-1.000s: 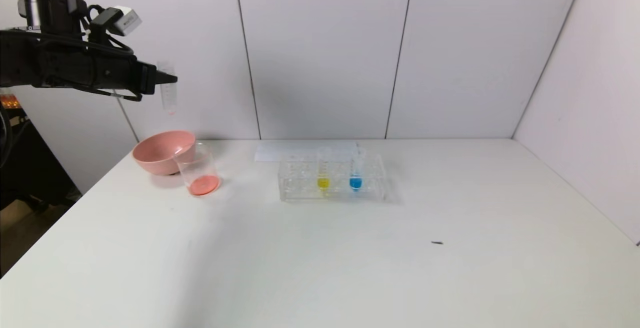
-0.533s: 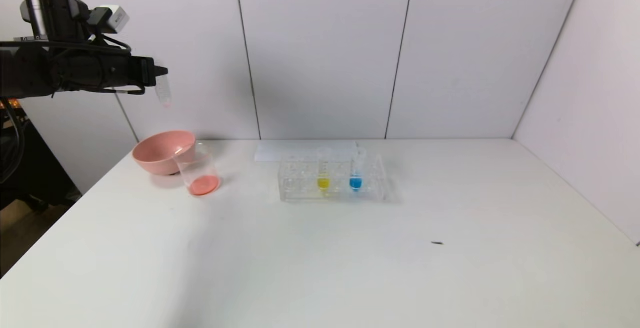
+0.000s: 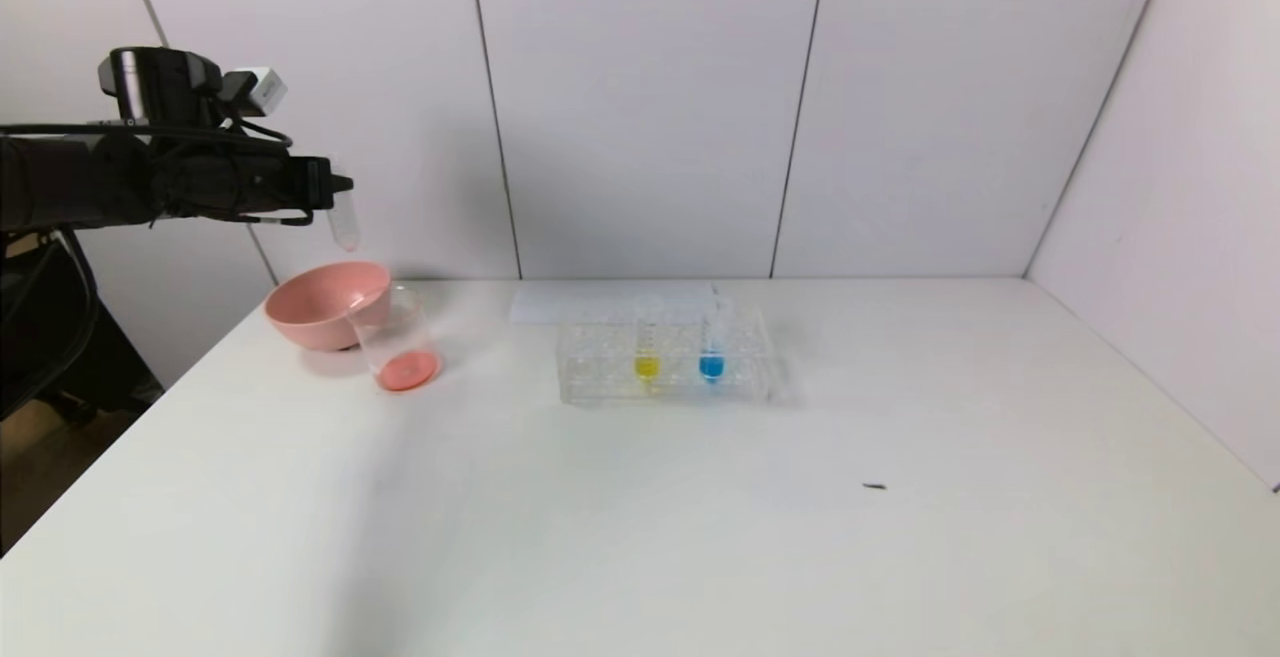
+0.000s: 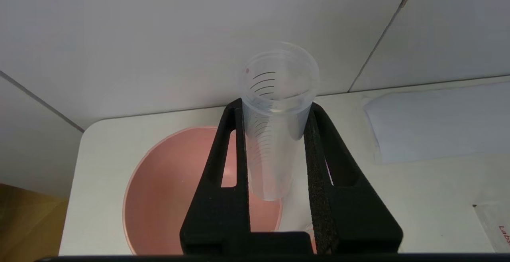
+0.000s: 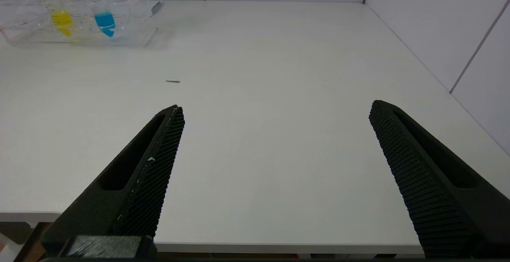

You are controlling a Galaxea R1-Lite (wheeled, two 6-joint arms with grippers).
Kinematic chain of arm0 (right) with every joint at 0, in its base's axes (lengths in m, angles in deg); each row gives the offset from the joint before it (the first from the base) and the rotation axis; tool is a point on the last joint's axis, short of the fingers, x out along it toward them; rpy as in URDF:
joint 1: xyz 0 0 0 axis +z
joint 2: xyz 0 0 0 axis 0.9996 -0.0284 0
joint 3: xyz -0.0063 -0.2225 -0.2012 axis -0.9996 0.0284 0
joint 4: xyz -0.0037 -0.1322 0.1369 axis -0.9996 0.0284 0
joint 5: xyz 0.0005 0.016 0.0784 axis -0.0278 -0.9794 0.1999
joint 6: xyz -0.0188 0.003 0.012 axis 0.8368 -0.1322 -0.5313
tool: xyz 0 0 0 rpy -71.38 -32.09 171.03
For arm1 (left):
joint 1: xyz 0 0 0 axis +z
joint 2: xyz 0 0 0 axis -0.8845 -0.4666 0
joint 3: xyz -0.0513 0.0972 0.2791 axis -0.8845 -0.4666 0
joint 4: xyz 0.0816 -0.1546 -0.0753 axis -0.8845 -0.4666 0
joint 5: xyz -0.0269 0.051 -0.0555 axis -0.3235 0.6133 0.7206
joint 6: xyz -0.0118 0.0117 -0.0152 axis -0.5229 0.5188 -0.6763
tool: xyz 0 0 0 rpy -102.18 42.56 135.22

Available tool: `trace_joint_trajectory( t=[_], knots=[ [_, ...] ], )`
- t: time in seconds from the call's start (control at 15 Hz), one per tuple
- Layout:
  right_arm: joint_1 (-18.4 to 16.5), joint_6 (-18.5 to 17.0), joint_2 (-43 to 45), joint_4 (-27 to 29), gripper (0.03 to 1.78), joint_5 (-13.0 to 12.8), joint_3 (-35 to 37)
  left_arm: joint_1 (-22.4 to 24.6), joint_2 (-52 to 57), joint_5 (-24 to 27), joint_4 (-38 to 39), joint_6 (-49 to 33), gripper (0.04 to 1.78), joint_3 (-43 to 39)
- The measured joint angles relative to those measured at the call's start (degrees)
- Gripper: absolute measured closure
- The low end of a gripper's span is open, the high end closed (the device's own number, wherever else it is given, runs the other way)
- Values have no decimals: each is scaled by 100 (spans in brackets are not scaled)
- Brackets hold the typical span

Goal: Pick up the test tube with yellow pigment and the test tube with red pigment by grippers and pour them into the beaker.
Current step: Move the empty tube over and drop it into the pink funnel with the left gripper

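Note:
My left gripper (image 3: 338, 185) is shut on a clear test tube (image 3: 345, 222) that looks emptied, with only a faint pink tip, and holds it upright above the pink bowl (image 3: 320, 303). In the left wrist view the tube (image 4: 275, 134) sits between the jaws of the left gripper (image 4: 274, 106). The beaker (image 3: 395, 339) stands by the bowl with red-orange liquid in its bottom. The test tube with yellow pigment (image 3: 647, 342) stands in the clear rack (image 3: 600, 372), also in the right wrist view (image 5: 59, 14). My right gripper (image 5: 275, 110) is open over the table's front edge.
A tube with blue liquid (image 3: 711, 347) stands in the rack beside the yellow one. A white sheet (image 3: 560, 302) lies behind the rack. A small dark speck (image 3: 874, 486) lies on the white table (image 3: 640, 537). White wall panels close the back and right.
My left gripper with the tube first rose and drew back a little, then came down and forward over the pink bowl. The tube now hangs upright. Nothing else moved.

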Motion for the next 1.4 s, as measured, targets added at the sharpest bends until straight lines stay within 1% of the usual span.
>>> trace_joint_trajectory(
  t=[0.2,0.33,0.8,1.07,1.4],
  knots=[
    [-5,-2,0,0,11,-1,0,116,-161,-129,286,5,139,-27],
    [0,-2,0,0,11,0,0,190,-210,-243,310,27,139,-41],
    [-2,-2,0,0,11,0,0,396,-282,-257,332,-20,139,-221],
    [-5,-2,0,0,11,0,0,413,-408,-249,605,-34,139,-228],
    [0,-2,0,0,11,0,0,432,-502,-284,613,-72,139,-302]
  ],
)
